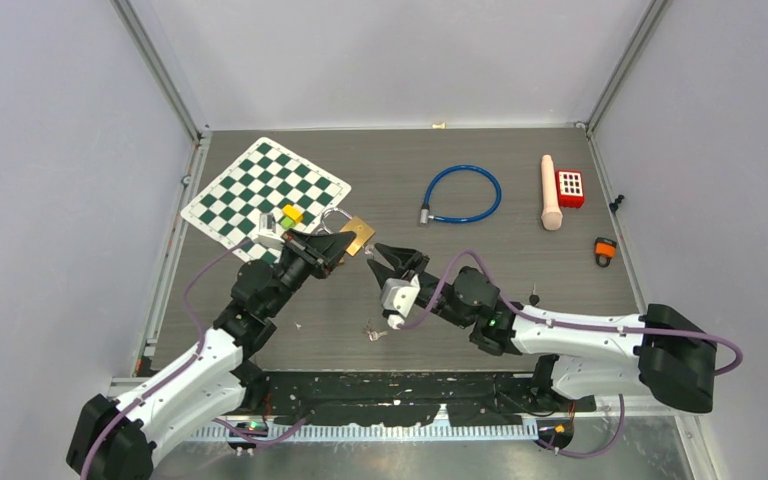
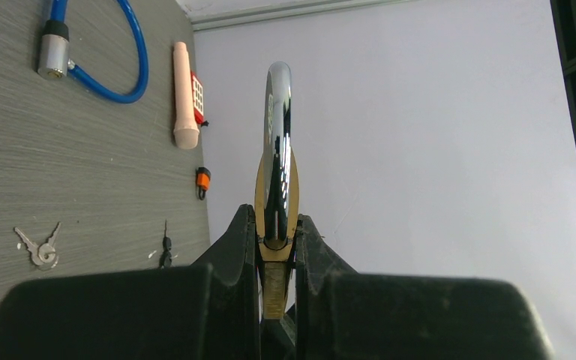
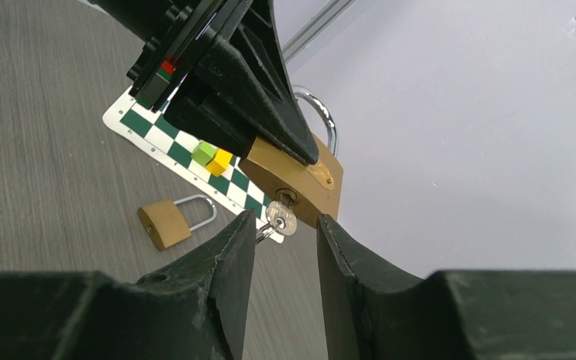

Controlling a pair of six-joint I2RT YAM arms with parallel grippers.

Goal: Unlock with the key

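Note:
My left gripper [image 1: 335, 243] is shut on a brass padlock [image 1: 359, 236] and holds it above the table, shackle pointing away. In the left wrist view the padlock [image 2: 276, 184] stands edge-on between the shut fingers [image 2: 240, 240]. A silver key [image 3: 280, 217] sticks in the padlock's keyhole [image 3: 300, 180], with a ring hanging from it. My right gripper [image 3: 285, 220] is open, and the key's head lies between its fingertips, near the left one. In the top view the right gripper [image 1: 382, 256] sits just right of the padlock.
A second brass padlock [image 3: 163, 223] lies on the table. A loose pair of keys [image 1: 373, 331] lies near the front. A chessboard [image 1: 265, 190] with coloured blocks, a blue cable lock [image 1: 463, 195], a beige cylinder [image 1: 551, 192], a red block [image 1: 570, 187] and an orange lock [image 1: 605, 248] lie around.

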